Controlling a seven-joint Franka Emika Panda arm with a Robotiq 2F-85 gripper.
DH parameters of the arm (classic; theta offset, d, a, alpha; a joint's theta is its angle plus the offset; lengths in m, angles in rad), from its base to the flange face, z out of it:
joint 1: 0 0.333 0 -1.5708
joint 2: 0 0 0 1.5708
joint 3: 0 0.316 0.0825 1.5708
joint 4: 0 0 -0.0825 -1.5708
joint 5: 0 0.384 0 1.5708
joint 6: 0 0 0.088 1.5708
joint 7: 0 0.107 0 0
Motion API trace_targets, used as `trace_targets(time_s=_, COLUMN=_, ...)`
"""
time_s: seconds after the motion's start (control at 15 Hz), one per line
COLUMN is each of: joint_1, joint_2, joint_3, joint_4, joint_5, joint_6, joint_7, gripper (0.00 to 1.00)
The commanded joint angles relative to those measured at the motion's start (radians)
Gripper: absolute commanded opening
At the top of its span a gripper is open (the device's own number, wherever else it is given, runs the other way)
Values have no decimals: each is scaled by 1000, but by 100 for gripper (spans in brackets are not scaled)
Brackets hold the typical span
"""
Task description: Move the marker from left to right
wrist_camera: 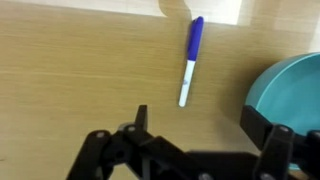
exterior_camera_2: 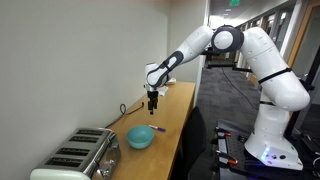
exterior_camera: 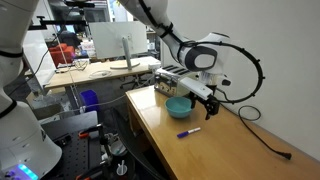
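Observation:
The marker [wrist_camera: 191,58], purple-blue with a whitish end, lies flat on the wooden table in the wrist view. It also shows in both exterior views [exterior_camera: 188,132] [exterior_camera_2: 162,128]. My gripper [wrist_camera: 205,125] is open and empty, its two black fingers spread wide above the bare wood, with the marker beyond the fingertips. In an exterior view my gripper [exterior_camera: 207,98] hangs above the table between the teal bowl [exterior_camera: 178,105] and the wall. In an exterior view [exterior_camera_2: 153,102] it hovers well above the tabletop.
The teal bowl [wrist_camera: 292,97] [exterior_camera_2: 141,137] stands close beside the marker. A silver toaster [exterior_camera_2: 75,160] [exterior_camera: 172,73] sits at the table's end. A black cable [exterior_camera: 262,133] runs along the wall side. The table edge [exterior_camera: 150,130] drops off to the floor.

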Motion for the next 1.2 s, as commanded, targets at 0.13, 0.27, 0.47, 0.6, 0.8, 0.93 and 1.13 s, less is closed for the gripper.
trace_targets(time_s=0.13, joint_1=-7, joint_2=99, joint_3=12, joint_4=78, joint_5=-30, joint_6=14, joint_7=62, gripper=96)
trace_targets(time_s=0.27, joint_1=-4, joint_2=124, joint_3=12, joint_4=84, joint_5=-30, joint_6=24, joint_7=78, gripper=96)
trace_targets(time_s=0.47, joint_1=-2, joint_2=156, joint_3=16, joint_4=88, joint_5=-28, joint_6=29, joint_7=87, gripper=97)
trace_targets(time_s=0.6, joint_1=-1, joint_2=178, joint_3=19, joint_4=92, joint_5=-28, joint_6=32, joint_7=97, gripper=96)
trace_targets(time_s=0.8, joint_1=3, joint_2=209, joint_3=20, joint_4=100, joint_5=-26, joint_6=52, joint_7=111, gripper=90)
trace_targets(time_s=0.93, joint_1=6, joint_2=226, joint_3=16, joint_4=102, joint_5=-26, joint_6=81, joint_7=134, gripper=80)
trace_targets(time_s=1.13, joint_1=9, joint_2=244, joint_3=13, joint_4=107, joint_5=-28, joint_6=122, joint_7=161, gripper=49)
